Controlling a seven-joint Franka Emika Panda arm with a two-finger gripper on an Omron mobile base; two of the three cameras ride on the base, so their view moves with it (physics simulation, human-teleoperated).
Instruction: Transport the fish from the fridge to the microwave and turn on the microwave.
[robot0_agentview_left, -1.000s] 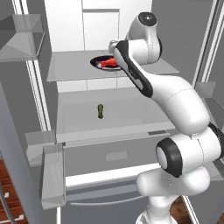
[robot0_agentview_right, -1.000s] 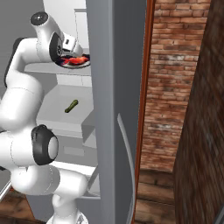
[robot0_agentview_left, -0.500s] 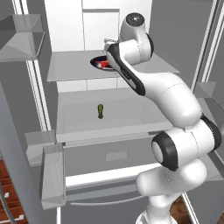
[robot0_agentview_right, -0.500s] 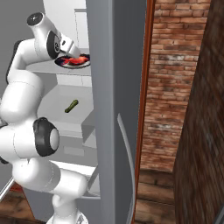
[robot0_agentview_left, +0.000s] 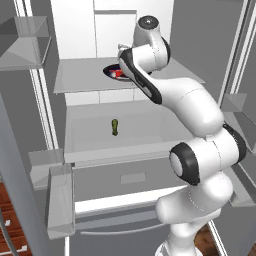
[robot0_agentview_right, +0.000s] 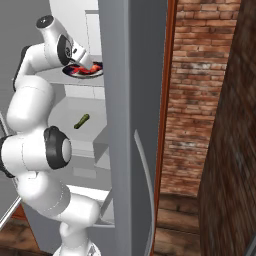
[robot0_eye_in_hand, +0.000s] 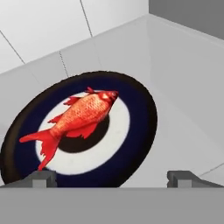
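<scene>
On the fridge (robot0_agentview_left: 80, 80) shelf, the fish (robot0_eye_in_hand: 76, 118) lies diagonally across a plate (robot0_eye_in_hand: 131, 148), wide-open empty pincer (robot0_eye_in_hand: 111, 177) above.

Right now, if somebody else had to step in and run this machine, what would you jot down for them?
Gripper: jaws open, empty, hovering over the fish, not touching it.
Fish: lying on a round dark-and-white plate on the upper shelf of the fridge, doors open. A small green item sits on the shelf below; leave it.
Done: arm has reached in above the fish.
Left: grasp the fish, carry it to the microwave, put it inside, switch the microwave on.
</scene>
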